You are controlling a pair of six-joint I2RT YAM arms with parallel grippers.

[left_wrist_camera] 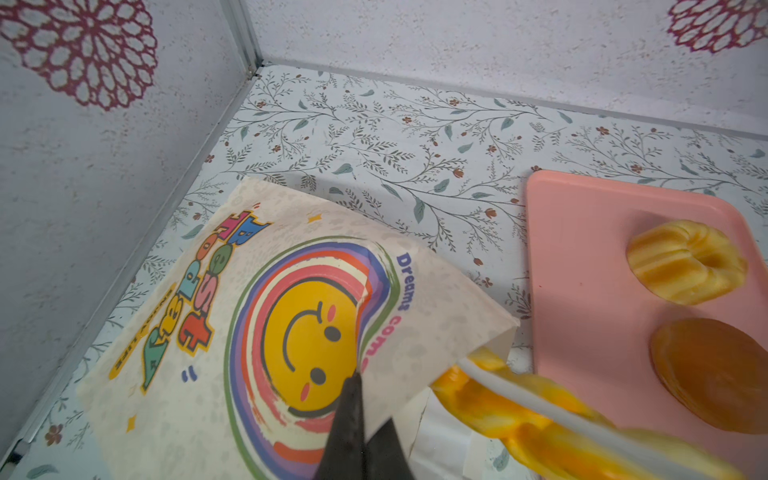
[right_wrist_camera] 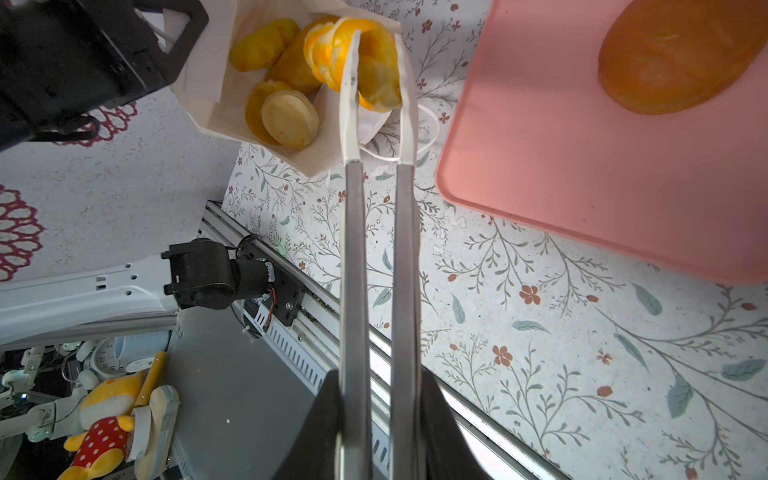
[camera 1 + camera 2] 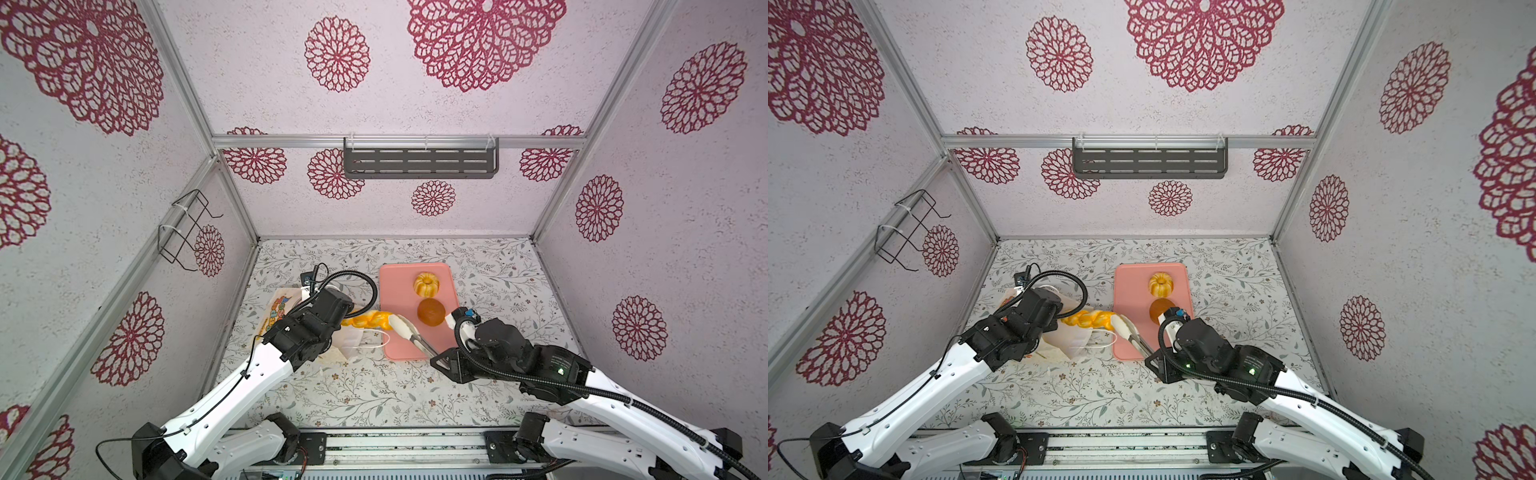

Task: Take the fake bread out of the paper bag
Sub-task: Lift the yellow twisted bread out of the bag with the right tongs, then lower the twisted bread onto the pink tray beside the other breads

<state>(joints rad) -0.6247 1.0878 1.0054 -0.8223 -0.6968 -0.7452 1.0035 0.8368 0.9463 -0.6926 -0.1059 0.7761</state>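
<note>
My left claw (image 1: 360,401) pinches the bag (image 1: 199,299) shut-tight; my right claw (image 2: 380,428) squeezes tongs (image 2: 353,249) on the braid (image 2: 374,62). Next, I'd say, draw it onto the tray (image 2: 561,166).

My left arm (image 3: 257,370) comes in from the near left, forearm slanting up toward the back. The left wrist (image 3: 328,307) is bent down. My left claw (image 1: 357,380) has its dark fingers pressed together, pinching a fold of the bag (image 1: 249,332). In both top views this claw is hidden under the wrist. My right arm (image 3: 602,399) comes in from the near right, low and stretched leftward. The right wrist (image 3: 498,340) is tilted down. My right claw (image 2: 380,386) points back-left toward my other arm. It is clamped on the tongs (image 2: 353,249) at their handle end, one finger on each side. The two claws are near each other, apart.
</note>
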